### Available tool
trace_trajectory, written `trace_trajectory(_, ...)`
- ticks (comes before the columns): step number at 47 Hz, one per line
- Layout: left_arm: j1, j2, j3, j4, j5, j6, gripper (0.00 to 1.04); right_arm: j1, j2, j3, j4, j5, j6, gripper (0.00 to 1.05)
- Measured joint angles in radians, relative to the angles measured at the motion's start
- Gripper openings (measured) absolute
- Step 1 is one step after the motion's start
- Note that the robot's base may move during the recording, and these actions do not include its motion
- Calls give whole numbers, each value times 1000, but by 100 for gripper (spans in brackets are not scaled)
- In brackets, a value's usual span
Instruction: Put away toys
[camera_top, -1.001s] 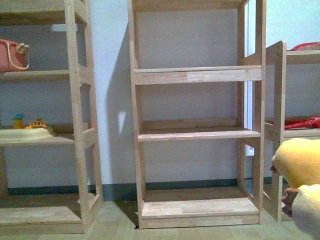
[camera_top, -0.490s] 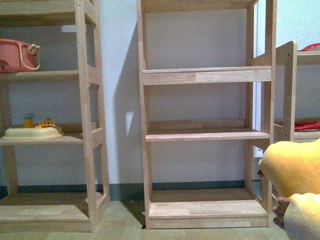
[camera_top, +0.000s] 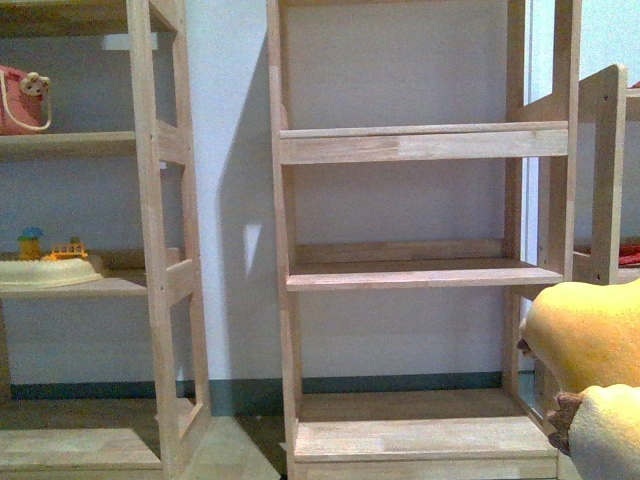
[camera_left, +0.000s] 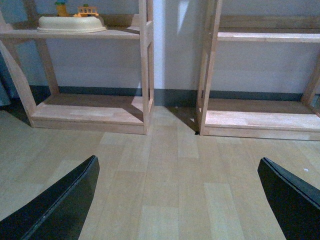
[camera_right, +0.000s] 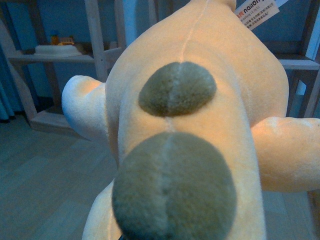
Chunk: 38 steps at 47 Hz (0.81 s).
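**Front view.** We list one plush animal (camera_top: 588, 335), orange-yellow with a cream part and a brown paw tip. It sits at the lower right edge, clear of the floor, before the right post of the middle shelf unit (camera_top: 420, 275). Neither gripper shows.
- Risk, as we judge it: the bulky, soft body could snag that post or a board edge, or sag out of a hold we cannot inspect.
- Containers: a pink basket (camera_top: 20, 100), contents hidden. A cream basin (camera_top: 50, 270) sits one board lower, with small toys (camera_top: 55, 246) in or behind it; we cannot tell which.

**Left wrist view.** The left gripper (camera_left: 177, 200) has its fingers spread wide over bare floor, carrying nothing.

**Right wrist view.** The plush animal fills the frame, with a white label (camera_right: 256, 11) near its top. The right fingers are hidden, so we cannot tell their state.
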Motion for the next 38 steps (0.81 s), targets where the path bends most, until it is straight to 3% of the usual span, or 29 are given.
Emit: trace_trajectory(38, 0, 0, 0, 0, 1, 0, 99, 0, 0, 0, 0, 0, 0, 7)
